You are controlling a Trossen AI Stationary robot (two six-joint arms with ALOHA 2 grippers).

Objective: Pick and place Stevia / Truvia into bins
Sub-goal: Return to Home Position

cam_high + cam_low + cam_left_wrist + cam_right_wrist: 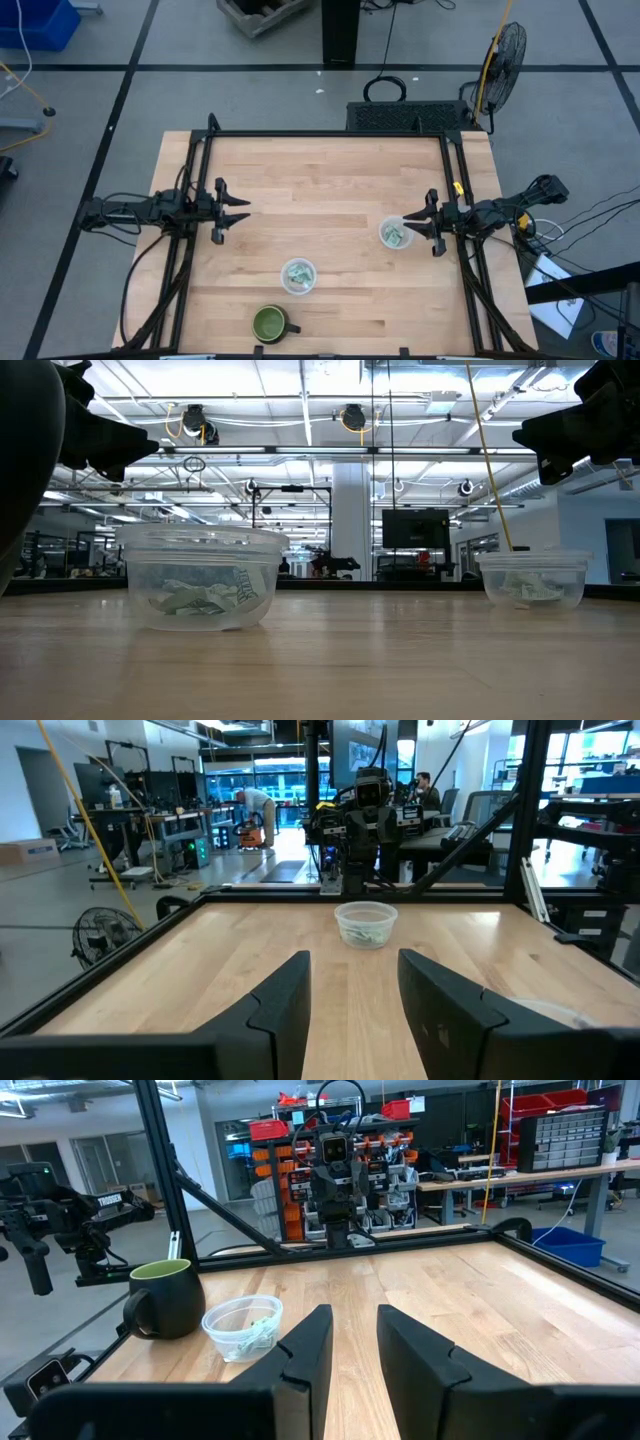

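Two clear plastic cups stand on their bases on the wooden table. One cup [298, 276] is near the middle front, the other cup [395, 234] toward the right. Pale green and white packets [205, 596] lie crumpled inside the nearer cup [200, 575], and more packets [530, 589] in the farther cup [532, 578]. I see no loose packet on the table. My left gripper [243, 211] [352, 960] hovers open over the table's left side, holding nothing. My right gripper [408, 224] [353, 1312] is open and empty, just right of the right cup.
A dark green mug [270, 323] [165, 1295] stands near the table's front edge, beside the middle cup [243, 1327]. A black frame [330, 133] runs round the table. Bare wood lies between the two arms and toward the far edge.
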